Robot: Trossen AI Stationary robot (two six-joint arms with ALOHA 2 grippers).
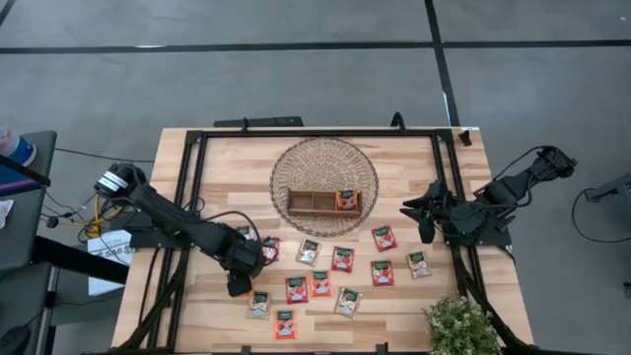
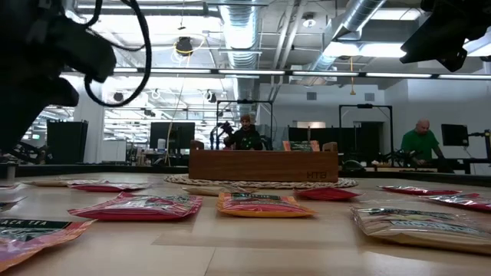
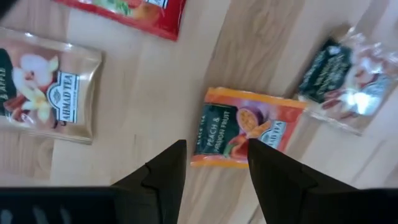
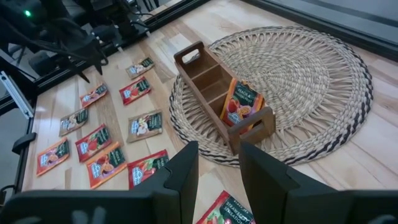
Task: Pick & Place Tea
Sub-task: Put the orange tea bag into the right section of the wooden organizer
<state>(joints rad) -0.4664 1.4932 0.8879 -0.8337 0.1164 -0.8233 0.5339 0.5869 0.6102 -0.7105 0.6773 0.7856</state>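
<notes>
Several small tea sachets, red, orange and pale with dark-green tops, lie flat on the wooden table [image 1: 212, 325], among them a red one [image 1: 342, 258]. My left gripper [image 1: 240, 284] points down over the left of the group. It is open [image 3: 214, 158] above an orange peach and passion fruit sachet [image 3: 245, 127], with a fingertip over each side of the sachet's near edge. One orange sachet [image 4: 241, 102] stands in the end compartment of the wooden tray [image 1: 311, 202]. My right gripper [image 4: 217, 158] hovers open at the table's right [image 1: 422, 212].
The tray stands on a round wicker mat [image 1: 296, 163] at the table's far middle. A black frame [image 1: 192, 168] runs along the table's edges. A green plant [image 1: 458, 325] stands at the near right corner. People sit at desks [image 2: 418, 142] in the room behind.
</notes>
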